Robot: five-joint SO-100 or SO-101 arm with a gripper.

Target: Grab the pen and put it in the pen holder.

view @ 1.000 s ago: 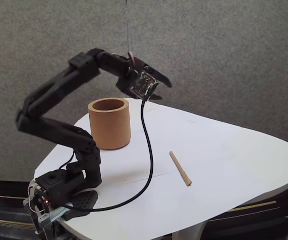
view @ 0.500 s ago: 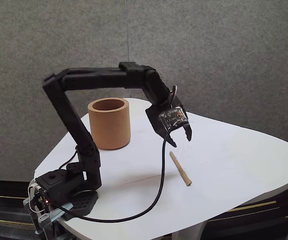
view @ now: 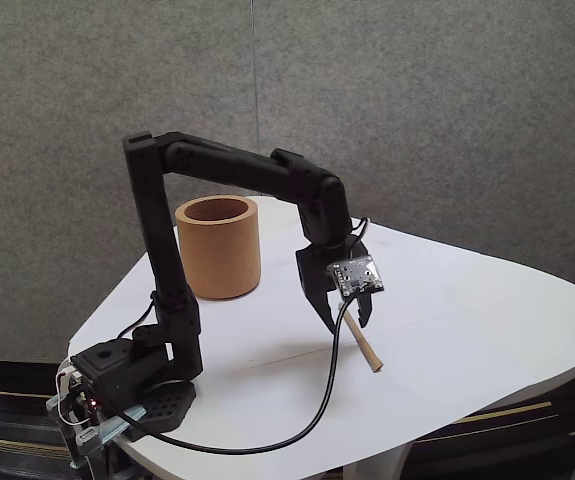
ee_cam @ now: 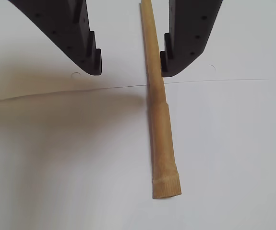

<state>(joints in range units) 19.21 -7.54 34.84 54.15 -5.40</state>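
The pen [ee_cam: 159,120] is a tan wooden stick lying flat on the white table [ee_cam: 234,143]. In the wrist view it runs from the top edge down to a blunt end at the lower middle. My gripper [ee_cam: 130,67] is open and straddles the pen's upper part, with the right finger close beside it and the left finger farther off. In the fixed view the gripper [view: 345,322] points down just over the pen [view: 367,351], whose near end sticks out toward the table's front. The pen holder [view: 218,247], a wide light-brown cup, stands upright to the left behind the arm.
A black cable [view: 322,400] hangs from the wrist and loops across the table front to the arm's base [view: 127,375] at the left edge. The table [view: 487,320] is rounded, with open white surface to the right. A grey wall stands behind.
The arm has swung from above the pen holder out to the right and lowered, bringing the open gripper down around the pen. The pen has not moved.
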